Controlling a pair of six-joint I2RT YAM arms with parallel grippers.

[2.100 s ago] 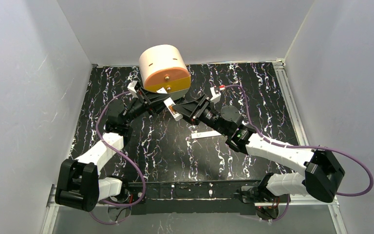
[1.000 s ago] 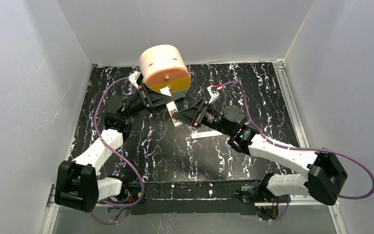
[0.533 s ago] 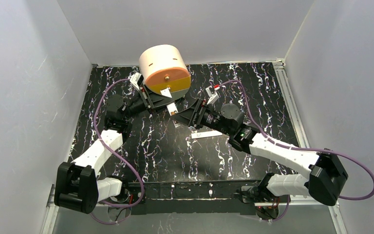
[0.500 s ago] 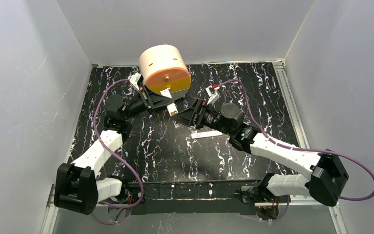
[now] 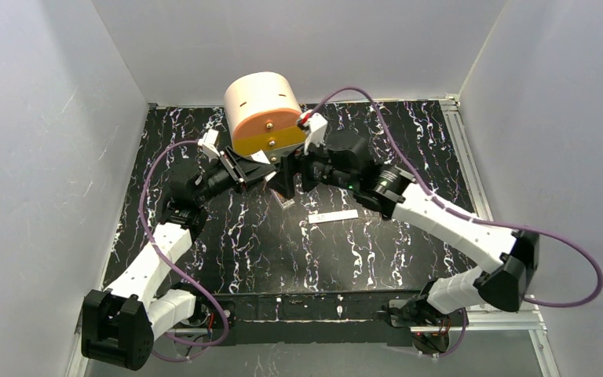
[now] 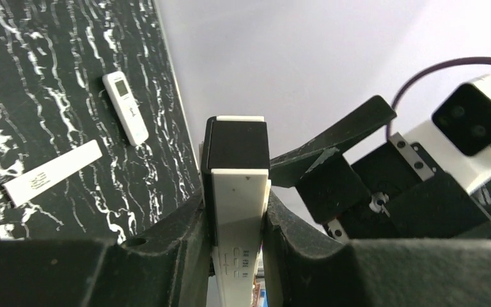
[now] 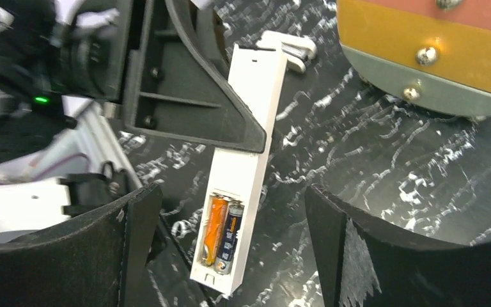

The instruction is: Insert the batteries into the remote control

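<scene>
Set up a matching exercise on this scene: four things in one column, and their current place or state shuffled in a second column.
Things
1. remote control
2. batteries
3. narrow white bar
4. right claw

Place or state
A. lying flat on the table
B. open, gripping nothing
C. clamped in the left claw
D. side by side inside the remote control

Pairs: 1-C; 2-D; 3-A; 4-B

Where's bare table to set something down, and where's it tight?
Bare: the table near-centre, between the white bar and the near edge, and its far-right corner behind the right arm. Crowded: in front of the drum, where the left claw grips the remote control and the open right claw faces it.
</scene>
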